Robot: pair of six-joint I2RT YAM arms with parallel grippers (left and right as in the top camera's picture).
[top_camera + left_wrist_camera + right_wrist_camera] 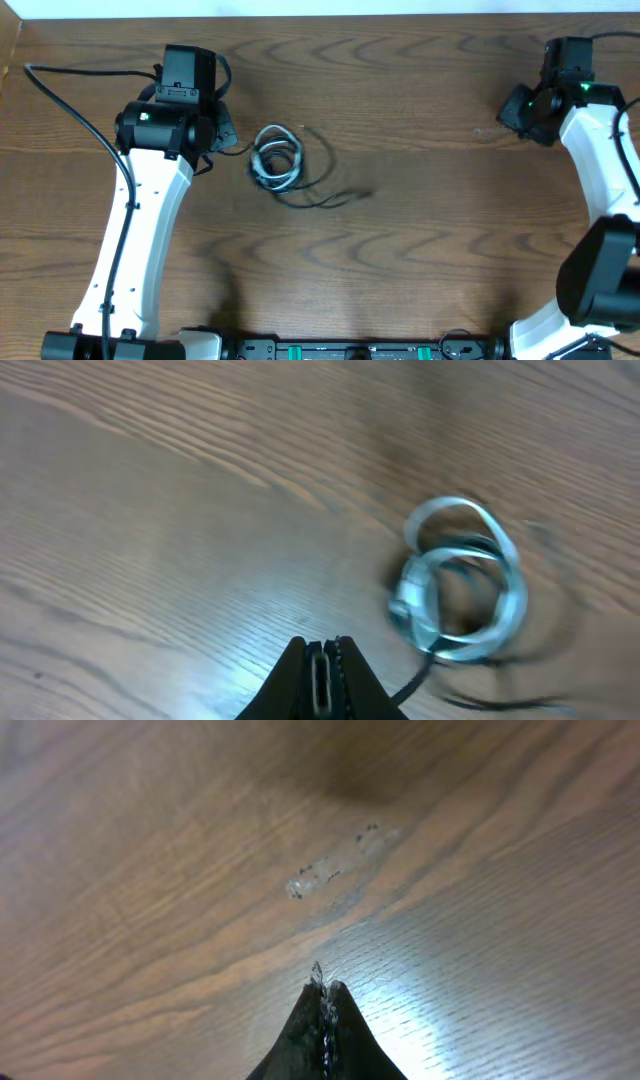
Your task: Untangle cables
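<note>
l gripper [322, 652] nr coiled wht+blk cables [412, 600]

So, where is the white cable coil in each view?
Overhead: white cable coil left of centre, with black cables around it.
Left wrist: coil right of centre, up-right of the left gripper.
Right wrist: not in it.
Shared landmark: the wooden table.

1. Left wrist view: we find the cables [420, 595] blurred, and the black ones smear out toward the right and bottom edges.
2. Overhead: we cannot tell how they cross, and the plug ends are too small to make out.
3. The left gripper [322, 670] and right gripper [322, 1020] are cut off by the bottom edge in the wrist views. Overhead, both are hidden under their wrists.
4. Right wrist view: a pale smudge [340, 865] is too blurred for us to name.
</note>
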